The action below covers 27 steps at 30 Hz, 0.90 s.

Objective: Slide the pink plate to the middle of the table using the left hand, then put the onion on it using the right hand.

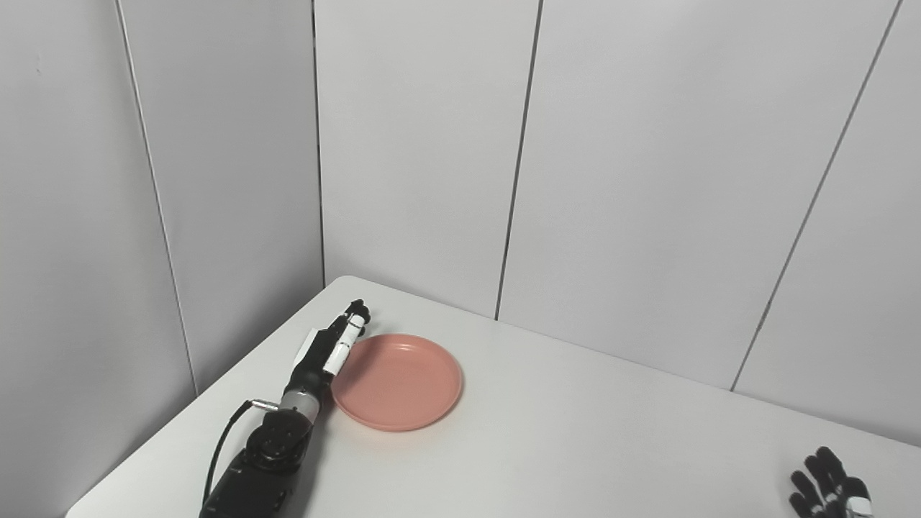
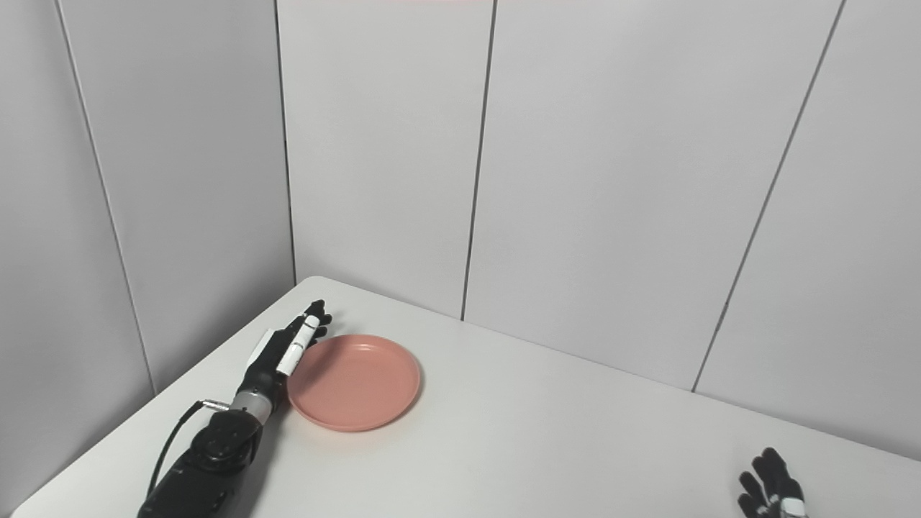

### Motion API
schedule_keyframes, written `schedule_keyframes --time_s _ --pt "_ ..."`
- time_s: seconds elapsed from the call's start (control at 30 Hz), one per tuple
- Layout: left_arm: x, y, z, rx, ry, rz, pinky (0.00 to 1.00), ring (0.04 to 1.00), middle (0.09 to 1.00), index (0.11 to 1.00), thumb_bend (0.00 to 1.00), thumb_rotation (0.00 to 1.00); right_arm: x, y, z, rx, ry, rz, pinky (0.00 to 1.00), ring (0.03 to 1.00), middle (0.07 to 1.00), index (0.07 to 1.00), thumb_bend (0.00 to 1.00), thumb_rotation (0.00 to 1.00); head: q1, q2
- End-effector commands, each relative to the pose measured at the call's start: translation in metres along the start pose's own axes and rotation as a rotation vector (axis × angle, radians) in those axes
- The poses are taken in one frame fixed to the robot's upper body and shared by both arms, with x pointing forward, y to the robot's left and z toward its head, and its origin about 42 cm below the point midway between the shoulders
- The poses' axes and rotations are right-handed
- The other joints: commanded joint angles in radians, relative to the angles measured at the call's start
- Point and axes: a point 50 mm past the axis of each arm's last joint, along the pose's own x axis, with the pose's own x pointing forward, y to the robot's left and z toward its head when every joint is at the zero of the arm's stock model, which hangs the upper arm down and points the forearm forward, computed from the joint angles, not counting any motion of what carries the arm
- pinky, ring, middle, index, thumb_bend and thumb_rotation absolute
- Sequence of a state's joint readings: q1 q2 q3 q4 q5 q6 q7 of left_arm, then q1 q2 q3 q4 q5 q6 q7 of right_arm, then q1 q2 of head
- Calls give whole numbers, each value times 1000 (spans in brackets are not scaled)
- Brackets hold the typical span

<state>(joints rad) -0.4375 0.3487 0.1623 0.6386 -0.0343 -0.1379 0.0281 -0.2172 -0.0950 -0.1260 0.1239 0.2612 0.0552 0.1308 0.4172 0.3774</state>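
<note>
Our black left hand (image 1: 332, 350), fingers straight and pressed together, touches the left rim of the round pink plastic plate (image 1: 398, 381). If we push too high, it may tip. Our right hand (image 1: 831, 491), fingers spread, waits near right.

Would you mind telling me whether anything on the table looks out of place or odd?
The round pink plate sits flat and undamaged beside the left hand. One oddity: no onion is visible; only the right hand shows there.

Smooth, perhaps plastic pink plate (image 1: 403, 385); matt table (image 1: 575, 446).
</note>
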Motion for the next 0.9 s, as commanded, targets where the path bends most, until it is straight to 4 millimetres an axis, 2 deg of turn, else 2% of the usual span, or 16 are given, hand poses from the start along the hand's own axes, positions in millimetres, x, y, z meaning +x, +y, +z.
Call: schedule_keyframes --time_s 0.0,0.33,0.47,0.67,0.87 --pt "12 -2 28 -16 -103 -9 922 896 883 889 500 1000 11 7 21 -2 -66 21 1000 971 967 962 426 898 -1 1" --pt "6 -16 27 -75 -78 -55 932 902 902 907 487 1000 12 8 22 -3 -73 13 983 957 954 946 422 876 -3 5" --pt "2 -21 28 -135 -55 -72 934 905 904 908 521 1000 12 10 23 -2 -75 11 978 953 950 940 416 868 -6 5" --pt "-2 -36 27 -234 -40 -116 939 913 907 909 521 1000 10 11 25 -5 -79 14 982 955 951 944 416 882 -14 15" --pt "-5 -53 21 -237 -20 -162 911 890 884 890 543 1000 9 13 27 -10 -84 8 972 949 945 937 418 879 -18 21"
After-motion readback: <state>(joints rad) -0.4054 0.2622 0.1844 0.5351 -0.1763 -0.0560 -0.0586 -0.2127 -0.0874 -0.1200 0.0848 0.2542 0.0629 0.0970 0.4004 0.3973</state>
